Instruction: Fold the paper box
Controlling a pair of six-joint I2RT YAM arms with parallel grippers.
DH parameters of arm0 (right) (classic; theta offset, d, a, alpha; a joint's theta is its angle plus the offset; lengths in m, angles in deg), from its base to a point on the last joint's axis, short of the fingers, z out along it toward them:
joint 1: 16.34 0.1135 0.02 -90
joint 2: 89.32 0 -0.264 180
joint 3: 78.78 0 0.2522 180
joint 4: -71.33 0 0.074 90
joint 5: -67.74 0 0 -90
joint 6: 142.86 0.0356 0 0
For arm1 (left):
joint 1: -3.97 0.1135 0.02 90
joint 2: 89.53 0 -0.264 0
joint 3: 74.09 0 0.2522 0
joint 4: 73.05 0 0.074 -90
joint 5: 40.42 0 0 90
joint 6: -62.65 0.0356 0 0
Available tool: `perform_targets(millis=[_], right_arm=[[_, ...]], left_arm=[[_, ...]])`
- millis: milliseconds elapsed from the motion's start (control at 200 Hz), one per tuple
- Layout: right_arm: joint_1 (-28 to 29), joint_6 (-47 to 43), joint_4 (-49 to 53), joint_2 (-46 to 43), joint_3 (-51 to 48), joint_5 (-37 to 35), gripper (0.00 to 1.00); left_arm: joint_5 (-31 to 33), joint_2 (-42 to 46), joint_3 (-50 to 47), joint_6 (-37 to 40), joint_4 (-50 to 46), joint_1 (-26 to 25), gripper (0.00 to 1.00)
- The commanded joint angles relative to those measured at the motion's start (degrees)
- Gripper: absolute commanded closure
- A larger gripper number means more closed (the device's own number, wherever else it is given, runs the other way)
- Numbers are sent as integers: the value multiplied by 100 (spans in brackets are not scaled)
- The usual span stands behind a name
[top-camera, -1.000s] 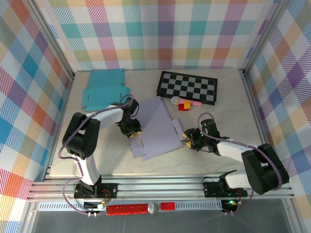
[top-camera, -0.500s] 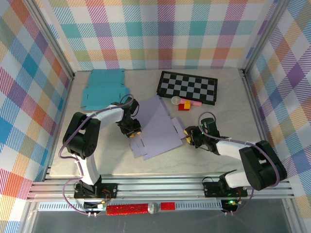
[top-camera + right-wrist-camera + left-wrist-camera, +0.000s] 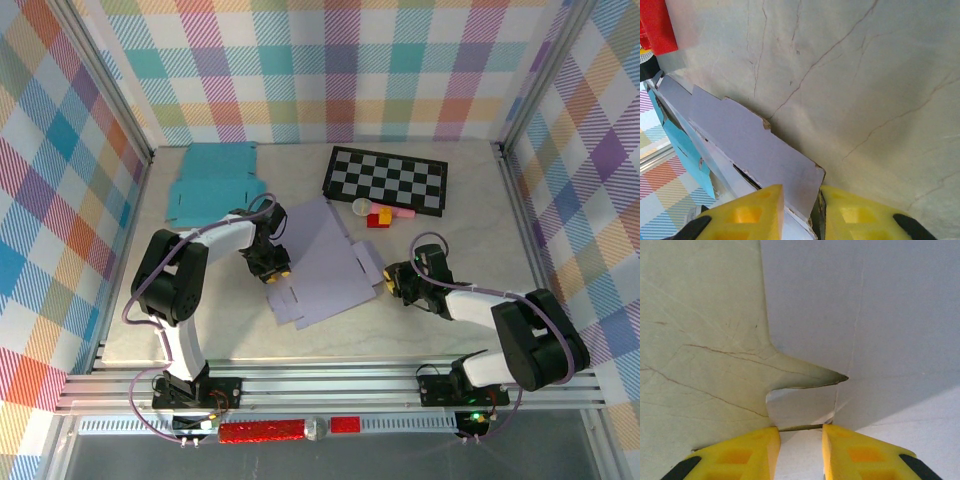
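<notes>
1. Top external view: lavender paper box [image 3: 320,262] lay flat mid-table, betw. the two grippers.
2. Left gripper [image 3: 272,268] sat at the box's left edge. Left wrist cam showed its yellow fingers [image 3: 747,452] a narrow gap apart, w/ a thin card edge running across that gap. Gripped or not: couldn't tell.
3. Right gripper [image 3: 385,281] was at the box's right edge. A flap stood betw. its fingers [image 3: 752,212], w/ a slim dark slit beside one finger. Firm pinch or not: couldn't tell.
4. Far side was tight: checkerboard [image 3: 386,178], red block [image 3: 379,219] & white round item [image 3: 361,207] sat near the box's far corner. Teal sheet [image 3: 213,183] lay far-left, apart from the box.
5. Bare table [image 3: 480,240] lay right of the box & along the near edge, up to the frame rail [image 3: 330,375].
</notes>
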State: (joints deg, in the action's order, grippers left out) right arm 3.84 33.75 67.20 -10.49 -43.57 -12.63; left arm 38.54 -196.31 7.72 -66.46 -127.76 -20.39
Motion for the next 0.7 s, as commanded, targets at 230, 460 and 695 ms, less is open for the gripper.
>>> perform_targets(millis=[230,460,695], right_arm=[[-41,14,56,57,370,-75,89],[-41,268,928,-450,661,-195,100],[-49,501,2188,-860,1316,-189,100]], left_arm=[[53,-313,-11,124,-71,-66,72],[243,294,148,110,-189,-145,62],[1054,1437,406,658,-518,-789,49]])
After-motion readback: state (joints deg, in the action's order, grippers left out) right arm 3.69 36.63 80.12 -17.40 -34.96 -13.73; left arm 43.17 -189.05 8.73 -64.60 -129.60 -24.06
